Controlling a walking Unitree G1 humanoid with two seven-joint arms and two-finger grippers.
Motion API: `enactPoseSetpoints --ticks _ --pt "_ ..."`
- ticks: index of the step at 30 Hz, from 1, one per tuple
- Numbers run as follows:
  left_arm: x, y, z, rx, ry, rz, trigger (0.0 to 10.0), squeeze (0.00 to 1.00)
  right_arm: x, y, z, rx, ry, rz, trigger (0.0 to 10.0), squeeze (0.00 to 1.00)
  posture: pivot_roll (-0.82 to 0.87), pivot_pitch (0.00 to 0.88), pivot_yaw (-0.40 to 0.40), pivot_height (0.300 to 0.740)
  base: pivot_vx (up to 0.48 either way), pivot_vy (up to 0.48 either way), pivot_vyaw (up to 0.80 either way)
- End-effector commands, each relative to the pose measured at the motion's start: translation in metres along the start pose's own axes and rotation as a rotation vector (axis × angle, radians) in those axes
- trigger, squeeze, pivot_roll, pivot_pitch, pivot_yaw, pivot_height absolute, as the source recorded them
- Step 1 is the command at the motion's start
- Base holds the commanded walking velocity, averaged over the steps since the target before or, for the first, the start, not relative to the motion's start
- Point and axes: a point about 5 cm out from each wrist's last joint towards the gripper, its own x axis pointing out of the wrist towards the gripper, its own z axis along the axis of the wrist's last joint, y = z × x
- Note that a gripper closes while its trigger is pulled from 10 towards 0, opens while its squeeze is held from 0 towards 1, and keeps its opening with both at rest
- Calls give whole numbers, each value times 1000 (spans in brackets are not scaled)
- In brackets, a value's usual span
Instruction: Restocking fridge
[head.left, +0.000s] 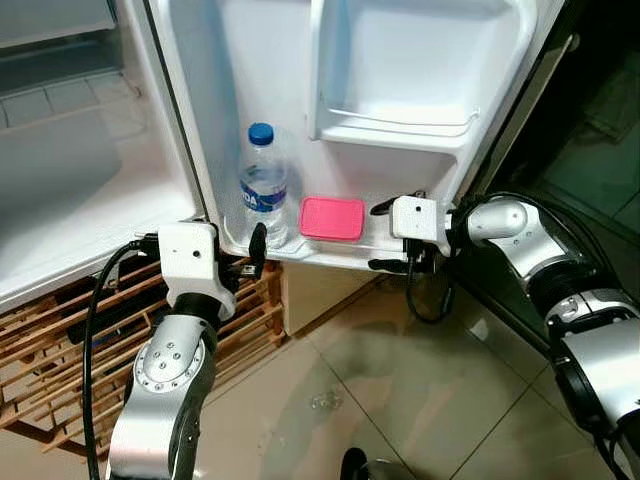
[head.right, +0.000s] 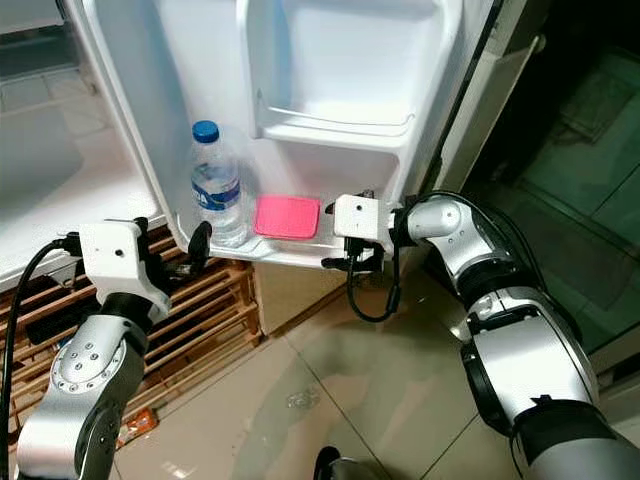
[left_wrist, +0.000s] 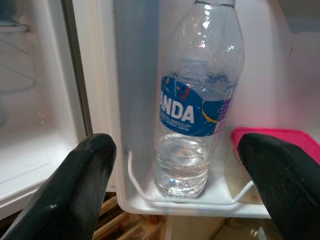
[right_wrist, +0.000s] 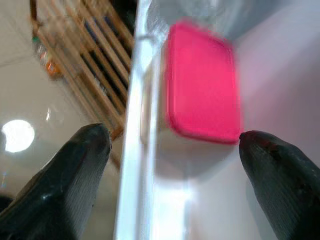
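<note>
A clear water bottle (head.left: 264, 185) with a blue cap and blue label stands upright in the bottom shelf (head.left: 330, 252) of the open fridge door. Beside it on the same shelf lies a pink-lidded container (head.left: 332, 217). My left gripper (head.left: 252, 252) is open just in front of the shelf, and the bottle (left_wrist: 197, 100) stands beyond its fingers, untouched. To the right of the pink-lidded container (right_wrist: 202, 82), my right gripper (head.left: 383, 237) is open at the shelf's edge, one finger above the rim and one below it.
An upper door bin (head.left: 400, 120) juts out above the bottom shelf. A wooden slatted rack (head.left: 120, 340) stands low at the left under the fridge body. Tiled floor (head.left: 380, 400) lies below. A dark glass surface (head.left: 600, 150) is at the right.
</note>
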Motion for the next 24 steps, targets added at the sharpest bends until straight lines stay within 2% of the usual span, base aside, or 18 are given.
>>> enactPoseSetpoints --ticks 1,4,6,8,11,12,13,14,15,17,18,20,21,23,24 --pt "0 -2 -1 -1 5 -7 10000 0 -11 -11 8 -14 -46 -52 10000 0 -46 97 -40 740 0 0 0" --pt "0 -2 -1 -1 4 -9 10000 0 -17 -15 14 -6 -99 -67 10000 0 -50 95 -39 740 0 0 0" --pt "0 -4 1 9 -9 -22 10000 0 -28 -24 31 30 -216 -152 10000 0 -56 91 -40 740 0 0 0" --pt "1 -4 3 25 -22 -36 10000 0 -36 -26 40 65 -290 -221 10000 0 -60 82 -41 740 0 0 0" --pt "1 -4 3 31 -25 -39 10000 0 -39 -25 41 80 -309 -251 10000 0 -62 78 -40 740 0 0 0" --pt "-1 2 6 38 -31 -36 10000 0 -46 -16 40 237 -396 -403 10000 0 -81 28 -28 740 0 0 0" --pt "-2 5 7 40 -33 -34 10000 0 -49 -11 39 310 -427 -461 10000 0 -81 28 -28 740 0 0 0" --pt "-2 5 7 40 -33 -34 10000 0 -49 -11 39 310 -427 -461 10000 0 -81 28 -28 740 0 0 0" --pt "-3 8 8 40 -35 -34 10000 0 -47 7 39 373 -453 -464 10000 0 -91 0 -12 740 0 0 0" --pt "-4 12 9 34 -34 -33 10000 0 -42 42 41 454 -481 -394 10000 0 -105 0 5 740 0 0 0" --pt "-4 13 9 29 -31 -34 10000 0 -39 64 40 538 -488 -352 10000 0 -120 0 23 740 0 0 0" --pt "-3 13 7 18 -17 -41 10000 0 -33 92 34 676 -496 -298 10000 0 -132 0 33 740 0 0 0" --pt "-4 13 5 13 -11 -45 10000 0 -32 100 32 709 -493 -286 10000 0 -132 0 33 740 0 0 0" --pt "-3 12 4 10 -7 -48 10000 0 -31 103 29 721 -489 -282 10000 0 -133 0 36 740 0 0 0" --pt "-3 12 -1 10 16 -53 10000 0 -27 114 21 736 -452 -265 10000 0 -144 0 46 740 0 0 0"
